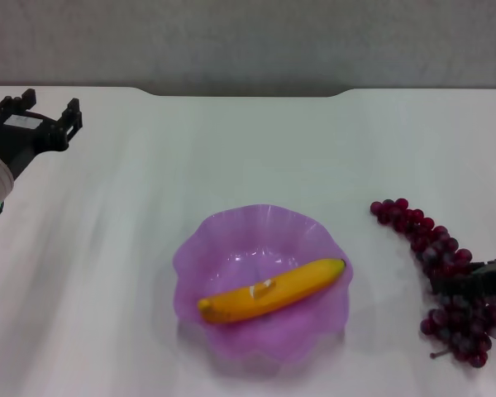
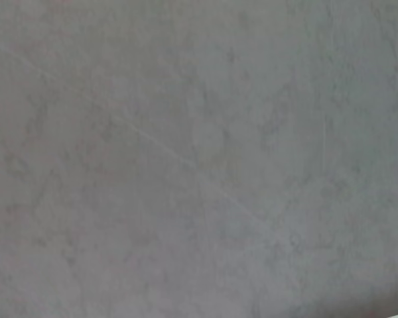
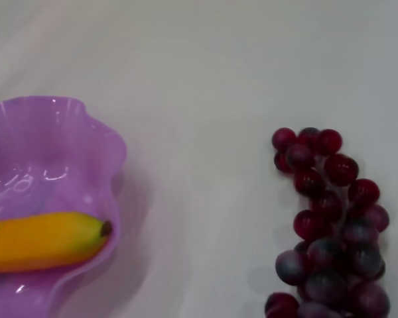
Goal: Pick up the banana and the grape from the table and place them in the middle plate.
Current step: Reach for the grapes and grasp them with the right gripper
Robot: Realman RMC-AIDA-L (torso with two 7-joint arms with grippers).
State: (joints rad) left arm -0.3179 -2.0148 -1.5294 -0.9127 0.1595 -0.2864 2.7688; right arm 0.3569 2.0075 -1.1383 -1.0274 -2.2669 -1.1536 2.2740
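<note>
The banana (image 1: 273,291) lies inside the middle plate (image 1: 231,227), a purple scalloped dish at the front centre of the table (image 1: 231,149). The grape (image 1: 422,231) lies on the table to the plate's right. My right gripper (image 1: 475,277) comes in from the right edge and hovers above the middle of the bunch. The right wrist view shows the banana's tip (image 3: 40,240), the plate's rim (image 3: 86,132) and the grape (image 3: 331,218). My left gripper (image 1: 50,103) is open and empty at the far left back of the table.
The table's notched back edge (image 1: 248,93) meets a grey wall. The left wrist view shows only a plain grey surface (image 2: 199,159).
</note>
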